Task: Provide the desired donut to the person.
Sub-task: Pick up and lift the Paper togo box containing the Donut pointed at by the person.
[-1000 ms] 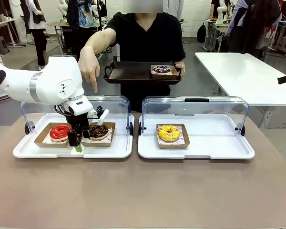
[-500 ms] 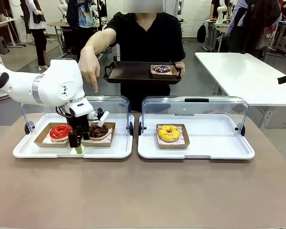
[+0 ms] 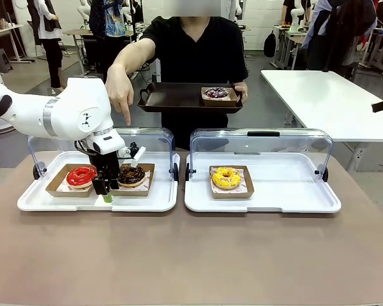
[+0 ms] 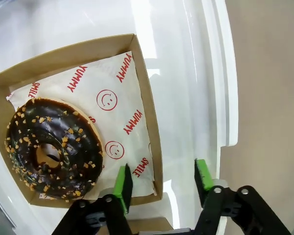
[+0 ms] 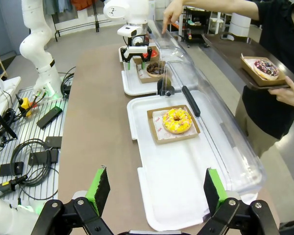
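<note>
Choc donut [image 3: 131,174], nut-sprinkled, sits in its cardboard box [image 4: 146,105] on the left white tray [image 3: 150,203], beside a red-glazed donut [image 3: 81,175]. Left gripper [image 4: 161,177] straddles the box's near wall with pads apart, one inside on the paper liner [image 4: 118,100], one outside, grasping nothing. Liner reads "YUMMY" and "SMILE" in red, w/ smiley faces. Person [image 3: 191,57] across the table aims a pointing hand [image 3: 119,89] down at that tray; the other hand holds a dark tray [image 3: 172,97] w/ a purple-iced donut [image 3: 216,93]. Count: 4 donuts, 4 boxes, 2 white trays w/ raised clear lids [image 3: 262,146], 1 dark tray. Yellow donut [image 3: 226,177] sits alone on the right white tray [image 3: 293,197]. Right gripper [image 5: 156,188] hangs spread, empty. Vs. a sec ago: left wrist has nudged slightly toward the choc donut; donuts and pointing hand unchanged.
</note>
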